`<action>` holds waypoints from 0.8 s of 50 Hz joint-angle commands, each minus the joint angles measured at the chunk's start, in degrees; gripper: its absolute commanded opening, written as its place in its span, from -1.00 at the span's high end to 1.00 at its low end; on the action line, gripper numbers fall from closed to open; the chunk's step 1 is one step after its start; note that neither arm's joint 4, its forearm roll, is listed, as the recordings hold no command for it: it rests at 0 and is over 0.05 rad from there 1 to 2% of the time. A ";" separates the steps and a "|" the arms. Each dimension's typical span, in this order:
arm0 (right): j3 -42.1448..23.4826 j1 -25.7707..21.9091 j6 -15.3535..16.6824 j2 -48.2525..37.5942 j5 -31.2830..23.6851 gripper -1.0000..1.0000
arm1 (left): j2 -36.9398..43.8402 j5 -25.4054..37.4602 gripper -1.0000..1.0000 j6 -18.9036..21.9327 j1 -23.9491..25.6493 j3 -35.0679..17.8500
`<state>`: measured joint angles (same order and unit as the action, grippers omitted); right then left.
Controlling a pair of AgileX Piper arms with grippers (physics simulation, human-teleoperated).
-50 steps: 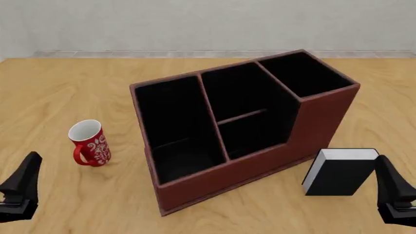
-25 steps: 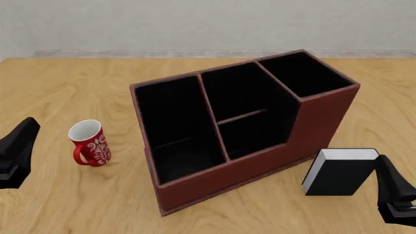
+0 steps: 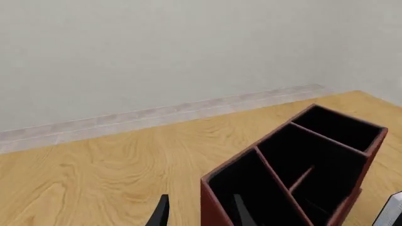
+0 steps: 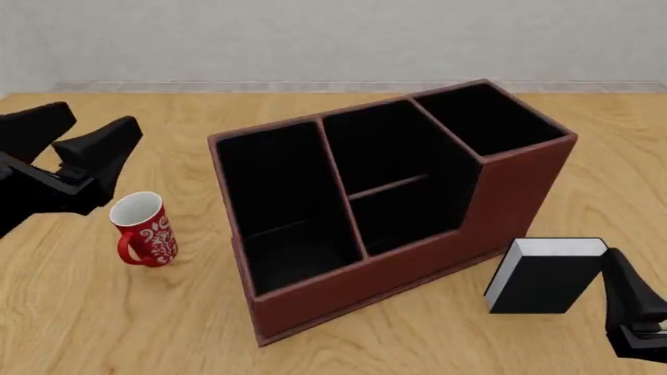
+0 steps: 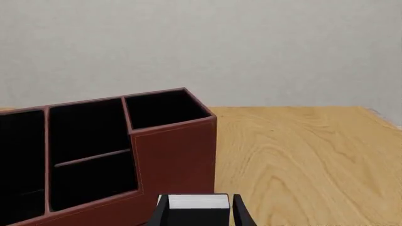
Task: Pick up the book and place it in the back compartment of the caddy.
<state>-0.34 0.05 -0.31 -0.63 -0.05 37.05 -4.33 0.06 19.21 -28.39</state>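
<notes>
On the table beside the caddy (image 4: 391,211), book (image 4: 544,275) looked rigid, slick; right tool (image 5: 199,212) open beside it, empty; we judged cover-to-cover grip best.

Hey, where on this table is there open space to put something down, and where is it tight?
Bare wood runs behind the caddy to the back wall, and along the near edge in front of the red mug. It is crowded at the caddy's near right corner, where the book stands close to its wall with the right gripper beside it. The left gripper hangs over the mug.
</notes>
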 commanded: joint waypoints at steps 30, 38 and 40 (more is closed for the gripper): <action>-0.07 0.05 -0.47 -0.38 -0.16 -1.00 | 26.40 0.02 -1.00 -2.34 18.00 -21.51; -0.05 0.05 -0.36 -0.21 -0.20 -1.00 | 29.59 -0.60 -1.00 -1.30 20.39 -23.28; -0.20 0.00 0.19 0.44 -0.42 -1.00 | 30.23 -0.82 -1.00 -1.35 20.80 -23.62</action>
<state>-0.42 0.06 -0.32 -0.51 -0.25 63.08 -4.41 -1.32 37.24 -49.29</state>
